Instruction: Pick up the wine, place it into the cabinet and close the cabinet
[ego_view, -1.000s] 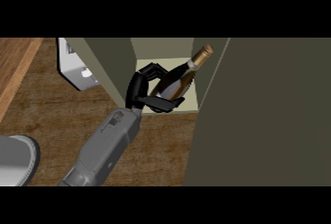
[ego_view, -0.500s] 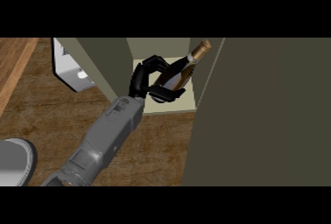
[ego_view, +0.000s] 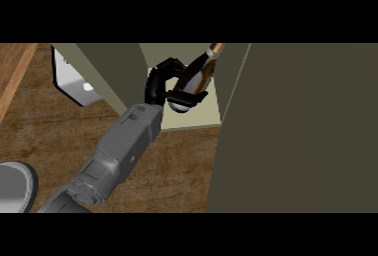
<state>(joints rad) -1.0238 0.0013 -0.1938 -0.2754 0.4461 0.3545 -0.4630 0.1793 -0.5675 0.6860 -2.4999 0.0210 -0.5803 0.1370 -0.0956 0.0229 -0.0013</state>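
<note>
The wine bottle (ego_view: 196, 75) is dark with a brown neck and leans up and to the right inside the open cabinet (ego_view: 118, 65). Its base hangs just above the pale cabinet shelf (ego_view: 188, 120). My left hand (ego_view: 157, 84) reaches in from the lower left and is shut on the bottle's body, with fingers curled over it from the left and across the front of its lower body. The grey forearm (ego_view: 122, 150) runs diagonally across the wooden floor. My right hand does not show.
A large olive cabinet door (ego_view: 295, 130) stands open and fills the right side of the view. A pale panel (ego_view: 74, 82) sits left of the cabinet wall. A grey round plate (ego_view: 15, 185) lies at the lower left edge.
My left hand has carried the bottle farther into the cabinet, upward in the view. The bottle's base now sits over the shelf.
</note>
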